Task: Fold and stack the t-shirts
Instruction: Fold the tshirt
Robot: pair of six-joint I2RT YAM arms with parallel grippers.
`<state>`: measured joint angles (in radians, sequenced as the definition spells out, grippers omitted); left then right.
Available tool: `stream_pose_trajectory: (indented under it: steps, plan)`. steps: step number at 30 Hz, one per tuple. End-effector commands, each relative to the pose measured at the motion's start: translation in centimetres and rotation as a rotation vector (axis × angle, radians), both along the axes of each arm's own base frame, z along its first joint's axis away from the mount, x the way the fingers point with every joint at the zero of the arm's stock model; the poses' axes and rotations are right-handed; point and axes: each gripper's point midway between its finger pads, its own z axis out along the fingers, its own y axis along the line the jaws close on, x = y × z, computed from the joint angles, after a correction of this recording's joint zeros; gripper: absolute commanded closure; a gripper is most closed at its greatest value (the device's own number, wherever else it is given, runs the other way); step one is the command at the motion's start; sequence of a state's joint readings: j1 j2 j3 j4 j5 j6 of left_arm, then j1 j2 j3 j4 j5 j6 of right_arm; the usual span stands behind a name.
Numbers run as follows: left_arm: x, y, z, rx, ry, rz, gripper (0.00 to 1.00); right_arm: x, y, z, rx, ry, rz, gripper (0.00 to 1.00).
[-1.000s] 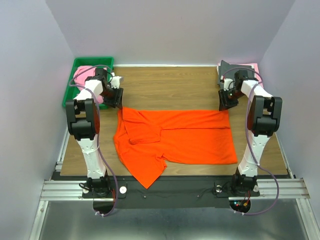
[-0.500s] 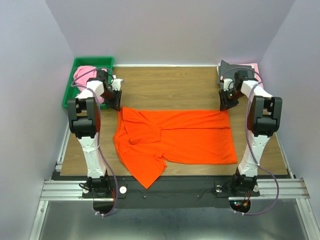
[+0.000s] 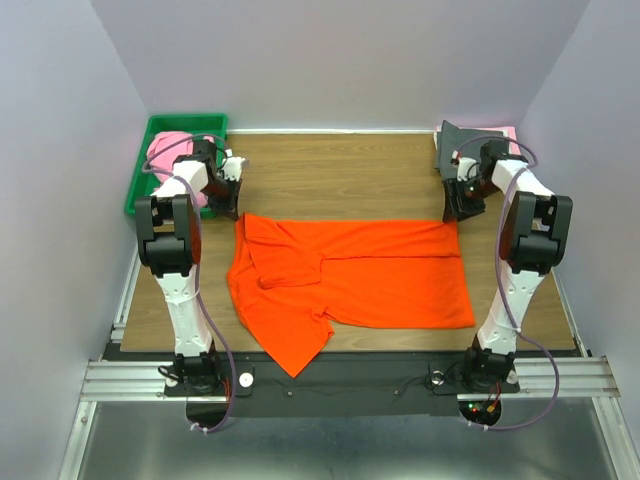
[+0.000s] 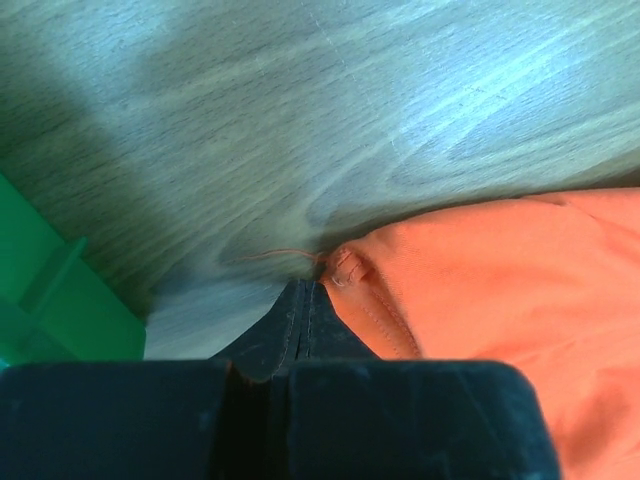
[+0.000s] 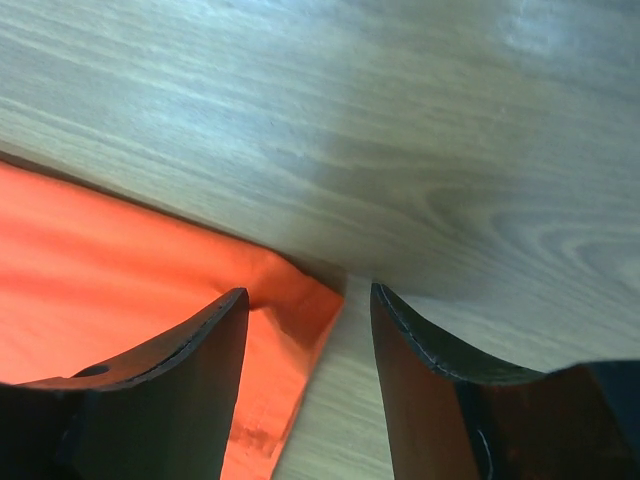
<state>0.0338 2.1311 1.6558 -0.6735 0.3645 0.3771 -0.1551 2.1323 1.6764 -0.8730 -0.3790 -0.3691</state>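
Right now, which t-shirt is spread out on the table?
The orange t-shirt; the pink one is bunched in the green tray, the dark grey one lies far right.

Plain pale-lavender walls (image 3: pixel 330 60) enclose a wood-grain bench (image 3: pixel 340 170) on three sides — soft, even light; an aluminium rail (image 3: pixel 130 375) and grey metal sheet (image 3: pixel 340 445) run along its near edge.

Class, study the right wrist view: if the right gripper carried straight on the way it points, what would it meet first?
Probably the corner of the orange t-shirt, lying on the table between the open fingers of the right gripper; depth is unclear.
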Motion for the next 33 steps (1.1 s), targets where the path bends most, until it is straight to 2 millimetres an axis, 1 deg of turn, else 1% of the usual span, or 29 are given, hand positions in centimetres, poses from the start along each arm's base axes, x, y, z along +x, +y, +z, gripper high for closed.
stream_pose_trajectory:
  steps: [1,2,3,4,5,6,8,15,19,22,24,25,26,28,29,30,31,32,33]
  plan:
    - [1.0,0.2,2.0,0.015,-0.050,-0.016,1.00,-0.1,0.5,3.0,0.043,-0.040,-0.007,0.42]
    - [0.9,0.1,2.2,0.013,-0.049,-0.018,1.00,-0.2,0.6,3.1,0.057,-0.038,-0.009,0.42]
    - [0.9,0.1,2.5,0.010,-0.053,-0.028,0.97,-0.2,0.6,3.1,0.062,-0.037,-0.010,0.42]
    - [0.9,0.1,2.6,0.006,-0.056,-0.029,0.80,-0.4,0.7,3.0,0.070,-0.029,-0.012,0.42]
    - [0.8,-0.1,2.8,0.004,-0.059,-0.038,0.72,-0.4,1.0,3.1,0.086,-0.029,-0.009,0.42]
    - [0.8,-0.2,3.1,-0.002,-0.066,-0.055,0.66,-0.6,1.1,3.0,0.095,-0.023,-0.009,0.42]
    - [0.5,-0.2,3.0,-0.002,-0.055,-0.062,0.58,-0.7,1.5,3.0,0.120,-0.015,-0.006,0.42]
    - [0.4,-0.5,2.6,-0.004,-0.050,-0.078,0.57,-1.2,2.0,2.3,0.151,0.015,-0.001,0.43]
    - [0.4,-1.5,2.2,-0.010,-0.048,-0.101,0.57,-1.7,2.0,1.4,0.146,0.038,0.008,0.44]
    - [0.6,-1.6,2.1,-0.005,-0.054,-0.100,0.57,-2.0,1.9,0.9,0.140,0.049,0.013,0.47]
    - [0.7,-1.5,1.7,0.000,-0.050,-0.095,0.62,-2.0,1.8,0.5,0.136,0.056,0.014,0.52]
    - [0.7,-1.3,1.5,0.008,-0.047,-0.090,0.66,-2.0,1.8,0.3,0.132,0.059,0.013,0.54]
    - [0.8,-1.2,1.4,0.013,-0.049,-0.085,0.75,-1.9,1.4,0.0,0.114,0.057,0.010,0.59]
    - [1.0,-1.0,1.2,0.024,-0.049,-0.074,0.85,-1.7,0.9,-0.3,0.083,0.051,-0.002,0.67]
    - [1.2,-0.8,1.2,0.038,-0.056,-0.068,0.93,-1.2,0.2,-0.6,0.046,0.036,-0.023,0.75]
    - [1.3,-0.5,1.3,0.049,-0.061,-0.063,0.97,-1.0,0.0,-0.6,0.031,0.030,-0.032,0.78]
    - [1.5,-0.2,1.4,0.071,-0.069,-0.054,1.00,-0.6,-0.4,-0.5,0.015,0.019,-0.043,0.81]
    - [1.6,0.1,1.4,0.084,-0.078,-0.048,1.00,-0.1,-0.7,-0.5,-0.002,0.001,-0.064,0.88]
    - [1.7,0.3,1.6,0.095,-0.089,-0.044,1.00,0.1,-1.2,-0.6,-0.029,-0.007,-0.077,0.89]
